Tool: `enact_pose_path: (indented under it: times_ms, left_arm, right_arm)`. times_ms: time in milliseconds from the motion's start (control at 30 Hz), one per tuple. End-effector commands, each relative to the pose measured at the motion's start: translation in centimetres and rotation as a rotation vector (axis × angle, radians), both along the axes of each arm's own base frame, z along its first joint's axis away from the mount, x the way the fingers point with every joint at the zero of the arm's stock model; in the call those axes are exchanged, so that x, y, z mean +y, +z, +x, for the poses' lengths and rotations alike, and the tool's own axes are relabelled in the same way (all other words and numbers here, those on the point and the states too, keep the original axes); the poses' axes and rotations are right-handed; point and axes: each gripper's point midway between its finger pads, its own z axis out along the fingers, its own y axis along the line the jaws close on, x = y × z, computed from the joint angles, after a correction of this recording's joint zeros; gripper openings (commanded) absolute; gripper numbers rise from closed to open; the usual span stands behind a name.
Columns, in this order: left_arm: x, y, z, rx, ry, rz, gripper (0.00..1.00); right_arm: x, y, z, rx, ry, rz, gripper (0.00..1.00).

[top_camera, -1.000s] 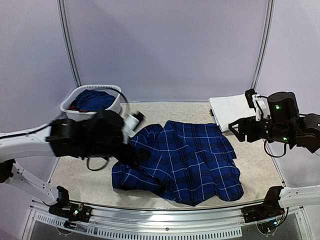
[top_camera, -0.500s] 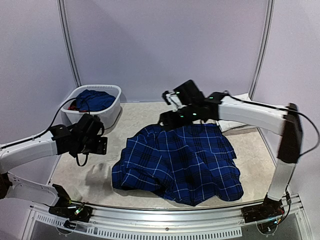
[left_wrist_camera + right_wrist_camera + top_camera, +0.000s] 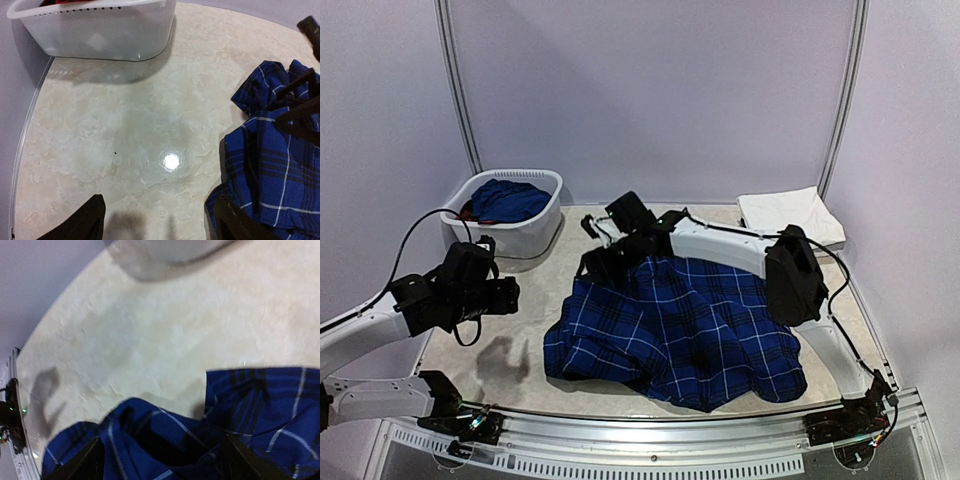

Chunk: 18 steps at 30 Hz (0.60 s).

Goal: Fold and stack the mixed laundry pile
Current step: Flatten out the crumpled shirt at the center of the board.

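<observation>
Our right gripper [image 3: 592,262] hangs wide open over the plaid shirt's [image 3: 690,330] far edge, and the left gripper [image 3: 508,296] is wide and empty. We see the shirt crumpled on the table [image 3: 535,330], a white piece [image 3: 790,212] folded, and blue clothes [image 3: 510,198] waiting in the basket [image 3: 548,228].

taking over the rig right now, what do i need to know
Left gripper open and empty over bare table, left of the plaid shirt.
Right gripper open, empty, above the shirt's far-left edge.
Shirt crumpled mid-table; blue piece in the basket; folded white piece at far right.
Done: white piece folded. Left: fold shirt and blue piece, stack.
</observation>
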Motion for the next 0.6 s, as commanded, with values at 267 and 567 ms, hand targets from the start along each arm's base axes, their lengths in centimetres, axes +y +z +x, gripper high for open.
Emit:
enact_pose_path:
  times_ms: [267, 567]
  left_arm:
    - [-0.4, -0.4, 0.5, -0.016, -0.001, -0.039, 0.76]
    - [-1.7, -0.5, 1.4, -0.012, -0.030, -0.065, 0.74]
  right_arm:
    - [0.5, -3.5, -2.7, 0.081, 0.052, -0.053, 0.27]
    - [-4.8, 4.2, -4.4, -0.064, -0.027, -0.097, 0.02]
